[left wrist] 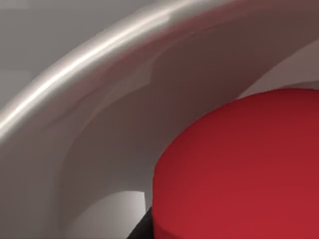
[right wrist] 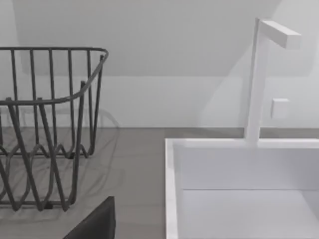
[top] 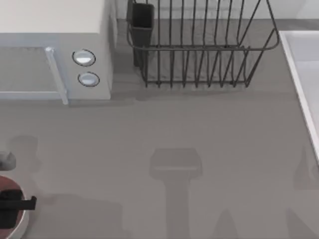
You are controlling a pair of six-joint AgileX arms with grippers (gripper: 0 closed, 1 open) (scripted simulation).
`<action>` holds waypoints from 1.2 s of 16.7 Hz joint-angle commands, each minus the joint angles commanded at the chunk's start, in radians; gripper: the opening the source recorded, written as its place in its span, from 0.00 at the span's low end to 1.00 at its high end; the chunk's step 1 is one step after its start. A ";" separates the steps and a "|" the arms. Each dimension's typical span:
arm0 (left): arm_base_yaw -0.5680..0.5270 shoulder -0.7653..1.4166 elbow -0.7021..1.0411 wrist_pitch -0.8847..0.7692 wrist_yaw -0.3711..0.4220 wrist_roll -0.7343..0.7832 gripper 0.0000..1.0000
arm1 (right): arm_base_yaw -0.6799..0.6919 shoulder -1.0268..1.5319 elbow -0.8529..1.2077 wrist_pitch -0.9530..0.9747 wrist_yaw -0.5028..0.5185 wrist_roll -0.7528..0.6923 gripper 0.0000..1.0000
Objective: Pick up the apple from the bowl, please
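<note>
At the top view's far left edge, near the bottom corner, we are finding the bowl with only part of its pale rim in frame. The apple is sitting inside it, its red top peeking out above a dark bar of our left gripper, which is hanging directly over the fruit. In the left wrist view the apple is looming very close, resting against the bowl's curved inner wall, with a dark finger tip showing just beside its lower side. We cannot tell whether the left jaws are apart or closed on the fruit.

Moving rightward, a white microwave is standing at the back left of the grey table, and a dark wire dish rack is standing at the back centre. A white sink is occupying the right edge.

In the right wrist view we are seeing the rack, the sink and its faucet. A dark corner of the right gripper is intruding; its jaw state cannot be told.
</note>
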 joint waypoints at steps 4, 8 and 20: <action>0.000 0.000 0.000 0.000 0.000 0.000 0.17 | 0.000 0.000 0.000 0.000 0.000 0.000 1.00; 0.000 0.000 0.000 0.000 0.000 0.000 0.00 | 0.000 0.000 0.000 0.000 0.000 0.000 1.00; 0.000 -0.007 0.138 -0.117 -0.002 0.002 0.00 | 0.000 0.000 0.000 0.000 0.000 0.000 1.00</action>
